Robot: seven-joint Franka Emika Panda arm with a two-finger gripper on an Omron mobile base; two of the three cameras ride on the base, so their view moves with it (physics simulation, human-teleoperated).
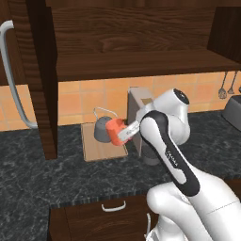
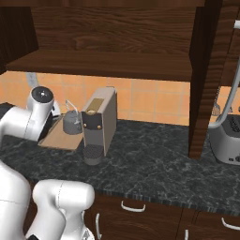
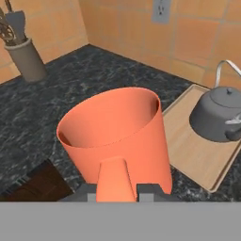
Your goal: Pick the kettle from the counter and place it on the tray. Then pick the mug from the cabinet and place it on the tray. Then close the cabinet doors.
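My gripper (image 1: 126, 132) is shut on the handle of the orange-red mug (image 1: 114, 131), which it holds upright just right of the kettle (image 1: 102, 128). The dark grey kettle stands on the tan tray (image 1: 101, 149) by the tiled wall. In the hand view the mug (image 3: 115, 136) hangs over the dark counter (image 3: 56, 108), its handle between my fingertips (image 3: 151, 190), with the kettle (image 3: 219, 115) and tray (image 3: 197, 153) to its right. The right base view shows the kettle (image 2: 71, 123) on the tray (image 2: 58, 136). The cabinet (image 1: 141, 61) is open, both cabinet doors (image 1: 40, 80) (image 2: 206, 79) swung out.
A grey coffee machine (image 2: 99, 122) stands right beside the tray. A toaster (image 2: 227, 140) sits at the far right, past the right door's curved handle (image 2: 229, 101). A utensil holder (image 3: 27, 59) stands on the counter by the wall. Drawers (image 1: 113, 207) run below the counter edge.
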